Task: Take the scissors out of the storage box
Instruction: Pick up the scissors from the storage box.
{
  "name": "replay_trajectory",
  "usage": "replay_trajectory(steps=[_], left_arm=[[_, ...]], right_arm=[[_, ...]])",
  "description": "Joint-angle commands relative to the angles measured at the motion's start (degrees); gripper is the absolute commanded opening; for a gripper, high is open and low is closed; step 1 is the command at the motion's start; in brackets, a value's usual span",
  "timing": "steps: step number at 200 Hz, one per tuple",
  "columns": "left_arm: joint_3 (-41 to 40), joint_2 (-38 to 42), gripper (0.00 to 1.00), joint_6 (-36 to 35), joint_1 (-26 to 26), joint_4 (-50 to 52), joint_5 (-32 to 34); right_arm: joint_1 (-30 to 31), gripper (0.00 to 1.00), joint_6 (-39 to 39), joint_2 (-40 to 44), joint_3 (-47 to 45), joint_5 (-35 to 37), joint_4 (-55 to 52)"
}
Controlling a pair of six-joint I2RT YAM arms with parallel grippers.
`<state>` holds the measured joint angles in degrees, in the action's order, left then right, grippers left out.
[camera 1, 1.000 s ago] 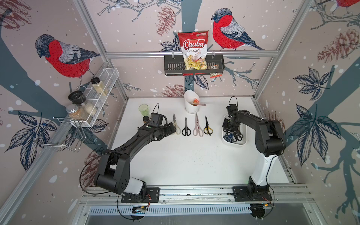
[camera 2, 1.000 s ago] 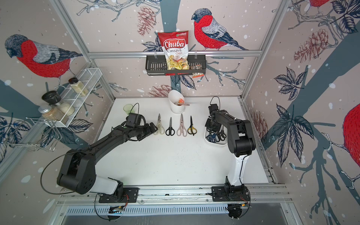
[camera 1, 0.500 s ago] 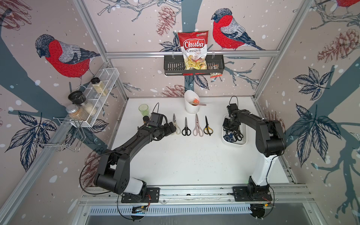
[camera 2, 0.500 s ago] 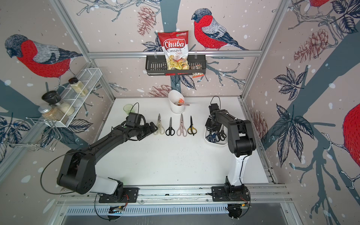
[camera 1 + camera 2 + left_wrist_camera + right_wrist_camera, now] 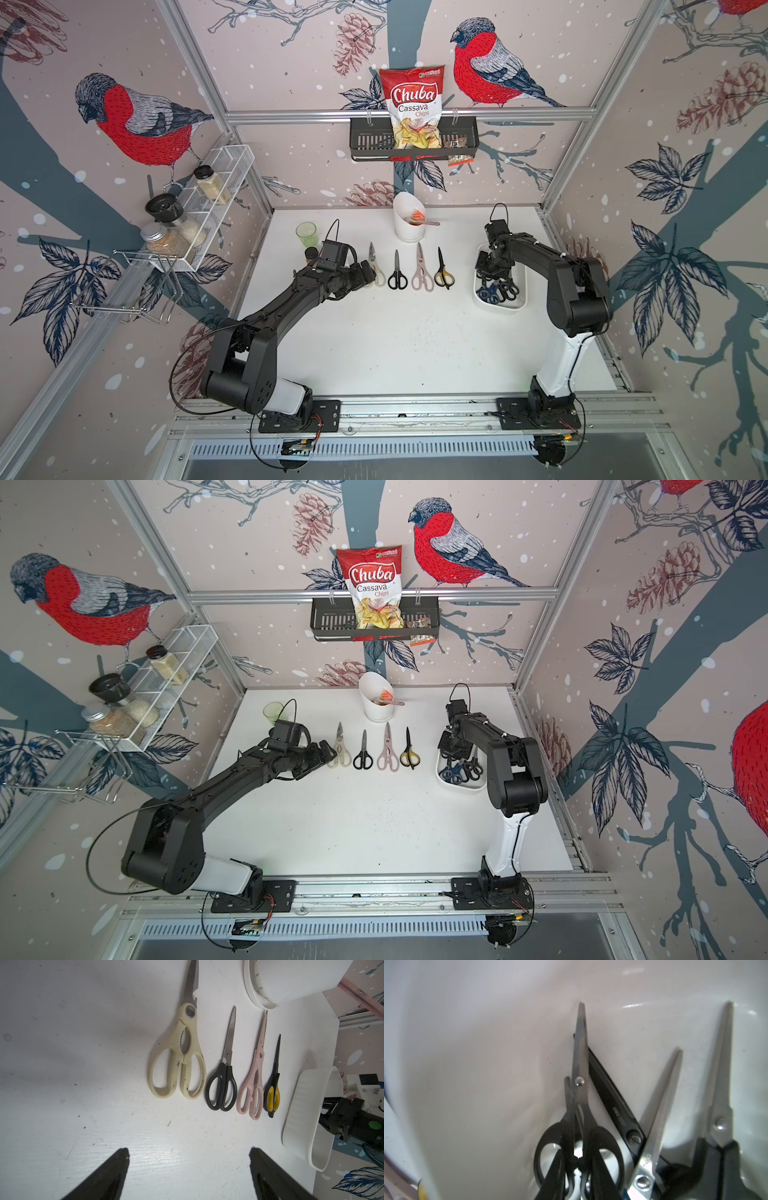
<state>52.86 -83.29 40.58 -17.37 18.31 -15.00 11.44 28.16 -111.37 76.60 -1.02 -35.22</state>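
Four pairs of scissors (image 5: 409,270) lie side by side in a row on the table (image 5: 395,345), tips toward the back wall. The utensil holder (image 5: 409,226) stands behind them. My left gripper (image 5: 368,274) sits at the row's left end. The storage box (image 5: 500,306) lies right of the row. More scissors (image 5: 496,291) are piled inside it, and my right gripper (image 5: 579,1153) reaches in, fingers pinching the topmost pair (image 5: 579,1084).
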Motion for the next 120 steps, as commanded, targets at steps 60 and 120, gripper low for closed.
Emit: replay_trajectory(steps=[60,120], left_arm=[[-0.07,0.32,0.94,0.04,0.08,-0.29,0.33],[0.72,-0.77,0.94,0.36,0.86,-1.20,-0.10]], right_arm=[[-0.11,0.00,-2.40,5.22,-0.80,1.31,-5.21],[2.94,0.00,-4.08,15.73,-3.01,-2.96,-7.98]])
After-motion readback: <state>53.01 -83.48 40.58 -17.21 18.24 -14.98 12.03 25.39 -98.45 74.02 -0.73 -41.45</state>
